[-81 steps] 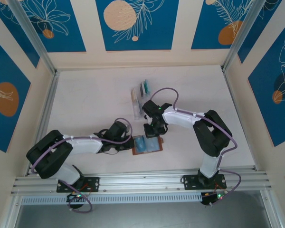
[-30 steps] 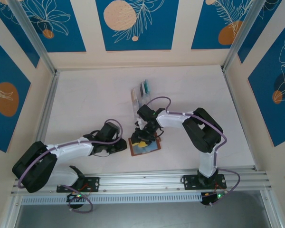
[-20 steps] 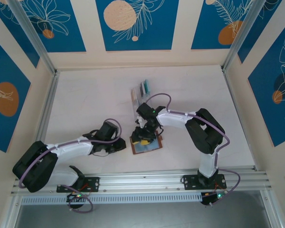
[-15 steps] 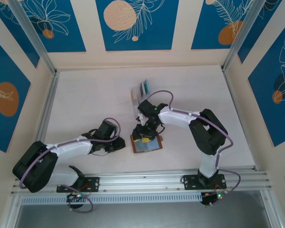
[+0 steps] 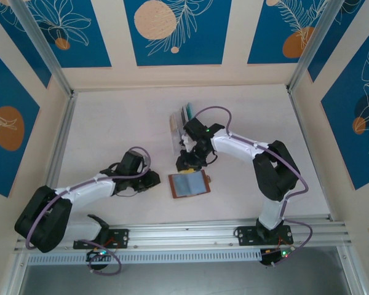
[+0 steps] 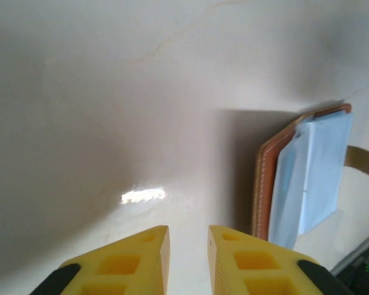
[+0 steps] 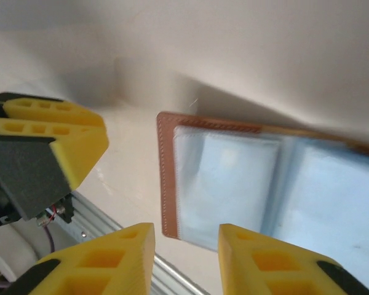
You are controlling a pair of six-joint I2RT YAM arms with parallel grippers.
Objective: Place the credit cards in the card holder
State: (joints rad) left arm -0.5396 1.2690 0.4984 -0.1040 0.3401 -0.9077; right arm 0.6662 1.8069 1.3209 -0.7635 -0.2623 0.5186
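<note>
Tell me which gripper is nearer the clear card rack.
The right gripper, beside the rack's near end; the left gripper sits farther off, left of the card holder.

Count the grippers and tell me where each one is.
2. The left gripper is just left of the open card holder; the right gripper hovers at its far edge, beside the clear rack.

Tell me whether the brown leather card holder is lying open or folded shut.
Open: the small brown leather card holder lies spread flat, both pale blue-grey inner pockets facing up.
</note>
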